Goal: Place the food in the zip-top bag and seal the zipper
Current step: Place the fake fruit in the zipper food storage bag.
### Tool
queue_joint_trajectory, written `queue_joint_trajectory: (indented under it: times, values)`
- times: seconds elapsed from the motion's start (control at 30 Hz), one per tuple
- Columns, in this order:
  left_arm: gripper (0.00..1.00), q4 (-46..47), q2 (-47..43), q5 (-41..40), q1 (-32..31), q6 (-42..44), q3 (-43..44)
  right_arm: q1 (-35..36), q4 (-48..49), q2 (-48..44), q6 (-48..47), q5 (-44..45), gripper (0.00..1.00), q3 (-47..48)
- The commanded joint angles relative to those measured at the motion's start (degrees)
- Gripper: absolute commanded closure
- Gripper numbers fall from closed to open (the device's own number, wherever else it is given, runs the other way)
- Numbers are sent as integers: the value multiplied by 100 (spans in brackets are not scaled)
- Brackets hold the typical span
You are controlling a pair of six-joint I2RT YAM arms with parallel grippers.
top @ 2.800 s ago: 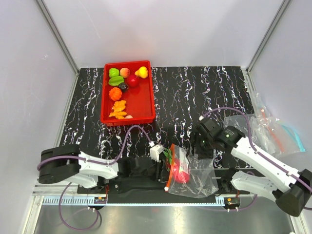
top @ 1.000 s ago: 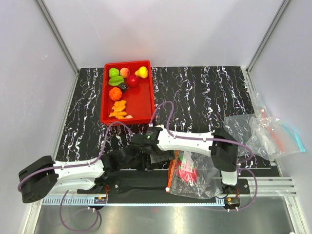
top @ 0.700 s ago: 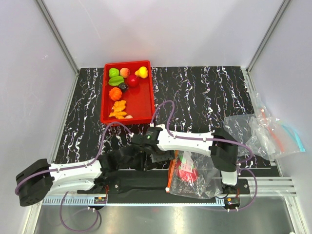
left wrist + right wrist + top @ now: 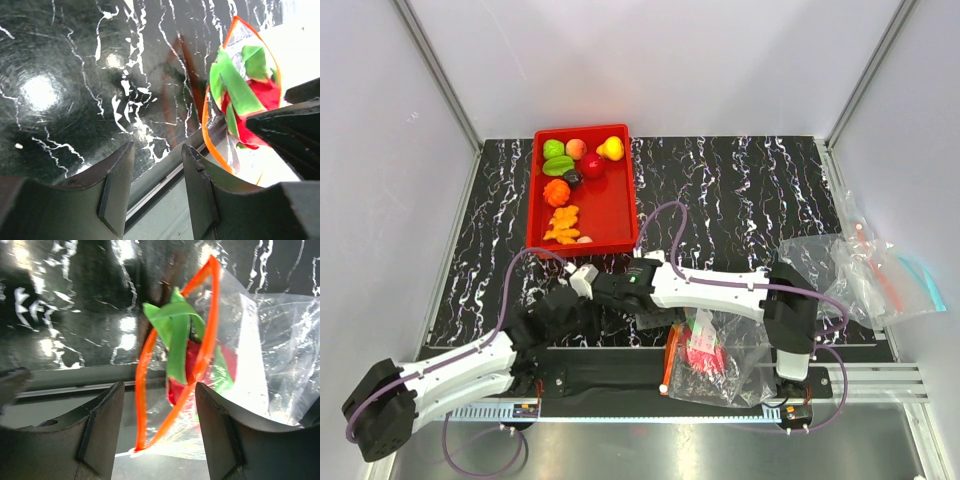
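Observation:
The zip-top bag (image 4: 725, 362) lies at the near table edge with a red and green food piece (image 4: 698, 358) inside. Its orange-red zipper (image 4: 669, 358) stands open in a loop, as the left wrist view (image 4: 206, 125) and the right wrist view (image 4: 143, 370) show. The red piece shows there too (image 4: 260, 97) (image 4: 192, 357). My left gripper (image 4: 582, 305) (image 4: 157, 150) is open and empty, left of the bag. My right gripper (image 4: 638, 310) (image 4: 160, 387) is open and empty, with the bag mouth beyond it. More food (image 4: 556, 192) lies in the red tray.
The red tray (image 4: 618, 215) stands at the back left with several fruits and vegetables. Spare clear bags (image 4: 855, 265), one of them blue-tinted (image 4: 923, 275), lie at the right edge. Both grippers are close together left of the bag, near the metal front rail (image 4: 620, 380).
My right arm has swung from the right side across to the bag's left. My left gripper has drawn back from the bag mouth, up and to the left. The bag has stayed put.

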Motion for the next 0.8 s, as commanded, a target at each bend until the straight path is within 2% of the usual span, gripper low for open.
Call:
queue_joint_trajectory:
  times: [0.0, 0.2, 0.3, 0.4, 0.43, 0.5, 0.53, 0.6, 0.77]
  values:
    - [52, -34, -18, 261, 81, 167, -46, -50, -1731, -414, 83, 99, 34, -174]
    - [52, 1, 61, 331, 116, 193, -38, -86, -1722, -433, 66, -42, 35, -561]
    - [52, 1, 96, 340, 125, 220, -11, -86, -1731, -222, 66, -42, 39, -623]
    - [53, -7, 123, 366, 125, 237, -20, -129, -1722, -239, 66, 46, 56, -605]
    - [53, -16, 123, 375, 134, 237, -46, -138, -1731, -318, 57, 98, 69, -588]
    - [53, -25, 105, 366, 142, 255, -55, -182, -1731, -406, 22, 116, 83, -579]
    - [53, -25, 114, 358, 134, 246, -55, -209, -1722, -485, 22, 160, 93, -588]
    - [53, 1, 149, 375, 134, 281, -46, -235, -1722, -582, -5, 186, 100, -640]
    - [52, 193, 447, 568, 134, 492, 68, -340, -1714, -915, 30, 380, 100, -737]
